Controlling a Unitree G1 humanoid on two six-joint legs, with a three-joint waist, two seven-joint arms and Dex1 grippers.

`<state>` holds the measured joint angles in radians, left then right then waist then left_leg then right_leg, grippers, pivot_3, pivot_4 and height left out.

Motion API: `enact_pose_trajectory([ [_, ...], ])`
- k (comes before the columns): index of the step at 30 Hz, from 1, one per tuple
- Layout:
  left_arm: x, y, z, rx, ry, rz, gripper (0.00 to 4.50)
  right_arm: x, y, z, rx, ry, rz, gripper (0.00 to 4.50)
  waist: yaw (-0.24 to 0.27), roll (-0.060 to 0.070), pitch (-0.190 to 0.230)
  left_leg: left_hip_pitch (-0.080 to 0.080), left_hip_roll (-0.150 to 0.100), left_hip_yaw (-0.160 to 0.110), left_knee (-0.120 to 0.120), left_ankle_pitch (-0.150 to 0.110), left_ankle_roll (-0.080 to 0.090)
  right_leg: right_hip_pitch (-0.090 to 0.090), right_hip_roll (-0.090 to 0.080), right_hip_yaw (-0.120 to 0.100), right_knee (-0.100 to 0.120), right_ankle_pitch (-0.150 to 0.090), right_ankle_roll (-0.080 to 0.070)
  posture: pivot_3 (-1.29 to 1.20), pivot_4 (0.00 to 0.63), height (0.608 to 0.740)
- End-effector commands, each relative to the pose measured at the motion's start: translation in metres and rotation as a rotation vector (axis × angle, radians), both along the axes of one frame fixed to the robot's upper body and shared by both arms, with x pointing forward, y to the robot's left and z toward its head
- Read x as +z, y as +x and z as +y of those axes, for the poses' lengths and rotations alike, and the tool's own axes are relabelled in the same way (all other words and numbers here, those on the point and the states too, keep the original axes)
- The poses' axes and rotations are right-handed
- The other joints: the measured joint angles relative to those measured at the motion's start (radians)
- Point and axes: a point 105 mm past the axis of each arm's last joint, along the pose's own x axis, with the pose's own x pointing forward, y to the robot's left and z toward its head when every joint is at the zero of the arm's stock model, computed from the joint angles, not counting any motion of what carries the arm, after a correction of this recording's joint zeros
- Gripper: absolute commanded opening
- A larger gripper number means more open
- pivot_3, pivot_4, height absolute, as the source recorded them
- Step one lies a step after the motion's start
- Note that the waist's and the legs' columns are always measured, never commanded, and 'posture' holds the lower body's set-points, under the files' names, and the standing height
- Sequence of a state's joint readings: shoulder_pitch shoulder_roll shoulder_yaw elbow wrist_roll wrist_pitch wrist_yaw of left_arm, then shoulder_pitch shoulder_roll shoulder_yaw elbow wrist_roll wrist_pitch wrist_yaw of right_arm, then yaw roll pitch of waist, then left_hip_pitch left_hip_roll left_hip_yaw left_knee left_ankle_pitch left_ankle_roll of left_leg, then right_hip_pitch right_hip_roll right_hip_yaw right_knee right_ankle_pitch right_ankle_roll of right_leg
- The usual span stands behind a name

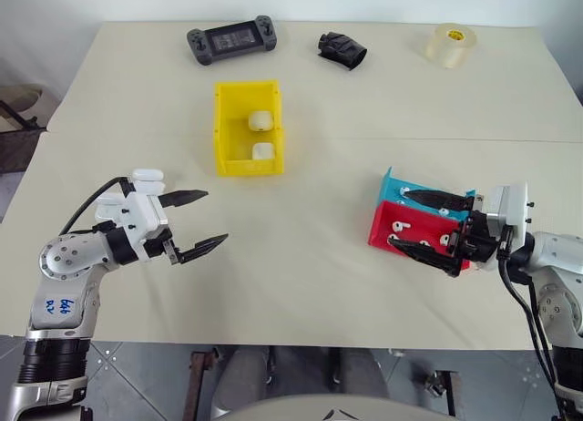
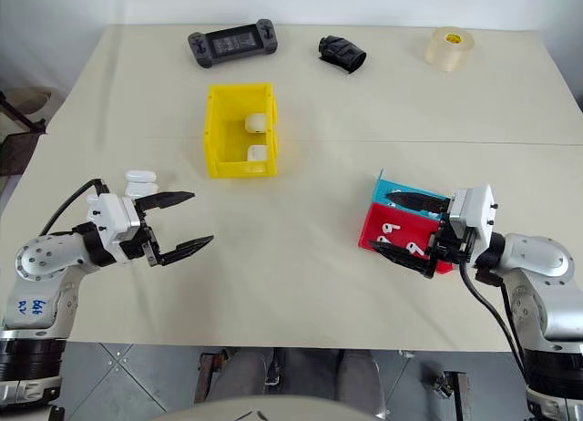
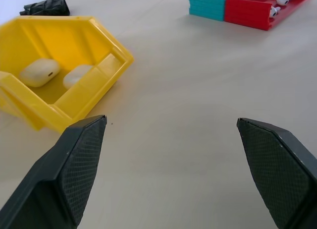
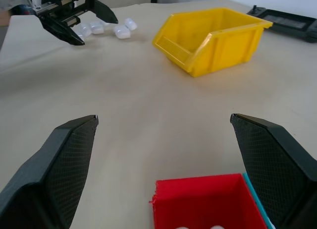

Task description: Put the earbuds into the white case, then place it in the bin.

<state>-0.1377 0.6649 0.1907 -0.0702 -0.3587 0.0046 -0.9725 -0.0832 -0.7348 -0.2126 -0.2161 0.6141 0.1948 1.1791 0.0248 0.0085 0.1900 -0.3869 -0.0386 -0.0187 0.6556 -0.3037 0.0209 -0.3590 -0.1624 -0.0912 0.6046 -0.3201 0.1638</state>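
The yellow bin (image 1: 223, 129) stands at the table's middle left and holds two white cases (image 1: 261, 120). More white cases (image 2: 141, 177) lie loose on the table just behind my left gripper (image 1: 214, 218), which hovers open and empty over bare table, pointing right. Tiny white earbuds (image 2: 387, 230) lie in the red tray (image 1: 383, 231) at the right. My right gripper (image 1: 399, 219) is open, its fingers spread over the red tray and the blue tray (image 1: 393, 186) behind it, holding nothing.
Along the far edge sit a dark handheld game console (image 1: 232, 41), a crumpled black object (image 1: 342, 49) and a roll of clear tape (image 1: 450, 44). Bare tabletop (image 1: 301, 220) stretches between the two grippers.
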Motion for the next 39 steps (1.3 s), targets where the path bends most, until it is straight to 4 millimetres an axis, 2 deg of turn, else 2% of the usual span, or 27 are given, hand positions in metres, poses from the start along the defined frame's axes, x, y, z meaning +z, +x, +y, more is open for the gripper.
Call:
enact_pose_trajectory([
  [1, 0.016, -0.003, -0.004, 0.039, -0.039, -0.066, 4.48, -0.002, -0.007, 0.01, 0.059, -0.013, -0.018, 4.5, 0.001, 0.0, 0.0, 0.0, 0.0, 0.0, 0.0, 0.0, 0.0, 0.0, 0.0, 0.0, 0.0, 0.0, 0.0, 0.0, 0.15, 0.74],
  [3, 0.018, -0.005, 0.001, 0.096, -0.06, -0.073, 4.48, 0.0, -0.005, 0.013, 0.064, -0.004, -0.034, 4.5, -0.001, 0.0, 0.0, 0.0, 0.0, 0.0, 0.0, 0.0, 0.0, 0.0, 0.0, 0.001, 0.0, 0.0, 0.0, 0.0, 0.15, 0.74],
  [6, 0.017, -0.014, 0.018, 0.241, -0.114, -0.073, 4.48, 0.004, -0.005, 0.025, 0.113, 0.021, -0.05, 4.5, -0.011, 0.0, 0.0, 0.0, 0.001, 0.001, 0.0, -0.001, 0.0, -0.001, 0.0, 0.002, 0.0, 0.0, 0.001, 0.0, 0.15, 0.74],
  [10, 0.003, -0.032, 0.048, 0.484, -0.107, -0.059, 4.48, 0.005, -0.011, 0.047, 0.206, 0.053, -0.071, 4.5, -0.019, -0.001, 0.0, 0.002, 0.003, 0.001, -0.001, -0.001, -0.001, 0.0, 0.002, 0.002, 0.0, 0.0, 0.0, 0.0, 0.15, 0.74],
  [13, -0.007, -0.052, 0.068, 0.668, -0.141, -0.039, 4.48, 0.009, -0.011, 0.06, 0.254, 0.085, -0.116, 4.5, -0.012, -0.002, 0.0, 0.001, 0.002, 0.001, 0.0, -0.002, -0.002, 0.0, 0.001, 0.002, -0.001, 0.0, 0.0, 0.0, 0.15, 0.74],
  [15, -0.021, -0.071, 0.079, 0.775, -0.136, 0.023, 4.48, 0.011, -0.011, 0.067, 0.294, 0.097, -0.141, 4.5, -0.008, -0.003, 0.001, 0.001, 0.002, 0.001, 0.002, -0.003, -0.001, 0.0, 0.001, 0.003, -0.001, 0.0, 0.0, 0.0, 0.15, 0.74],
  [18, -0.036, -0.087, 0.098, 0.944, -0.151, 0.144, 4.48, 0.018, -0.006, 0.068, 0.303, 0.135, -0.207, 4.5, 0.001, -0.004, 0.0, 0.001, 0.002, 0.001, 0.003, -0.005, -0.001, 0.0, 0.002, 0.004, -0.002, 0.0, 0.0, 0.0, 0.15, 0.74],
  [23, -0.038, -0.097, 0.107, 1.055, -0.187, 0.241, 4.48, 0.016, -0.002, 0.064, 0.34, 0.11, -0.227, 4.5, 0.004, -0.005, 0.0, 0.001, 0.002, 0.0, 0.004, -0.006, -0.001, 0.0, 0.001, 0.004, -0.003, 0.0, 0.0, 0.0, 0.15, 0.74],
  [26, -0.039, -0.096, 0.104, 1.079, -0.18, 0.301, 4.48, 0.012, -0.003, 0.059, 0.358, 0.088, -0.197, 4.5, -0.001, -0.005, 0.0, 0.001, 0.002, 0.001, 0.005, -0.009, -0.001, 0.0, 0.002, 0.006, -0.002, 0.0, 0.0, 0.0, 0.15, 0.74],
  [31, -0.028, -0.079, 0.096, 1.056, -0.143, 0.397, 4.48, 0.008, -0.003, 0.056, 0.348, 0.074, -0.18, 4.5, 0.0, -0.005, 0.0, 0.0, 0.004, 0.001, 0.007, -0.01, -0.002, 0.0, 0.004, 0.006, -0.002, 0.0, 0.0, 0.0, 0.15, 0.74],
  [35, -0.016, -0.068, 0.106, 1.126, -0.106, 0.479, 4.48, 0.007, -0.005, 0.057, 0.352, 0.078, -0.161, 4.5, -0.002, -0.005, 0.0, 0.001, 0.007, 0.002, 0.008, -0.01, -0.003, 0.0, 0.009, 0.01, 0.001, 0.0, 0.0, 0.0, 0.15, 0.74],
  [39, -0.011, -0.062, 0.1, 1.136, -0.077, 0.602, 4.48, 0.007, -0.006, 0.059, 0.352, 0.082, -0.156, 4.5, -0.007, -0.005, 0.0, 0.001, 0.01, 0.003, 0.009, -0.011, -0.005, -0.002, 0.012, 0.012, 0.003, 0.0, -0.001, 0.0, 0.15, 0.74],
])
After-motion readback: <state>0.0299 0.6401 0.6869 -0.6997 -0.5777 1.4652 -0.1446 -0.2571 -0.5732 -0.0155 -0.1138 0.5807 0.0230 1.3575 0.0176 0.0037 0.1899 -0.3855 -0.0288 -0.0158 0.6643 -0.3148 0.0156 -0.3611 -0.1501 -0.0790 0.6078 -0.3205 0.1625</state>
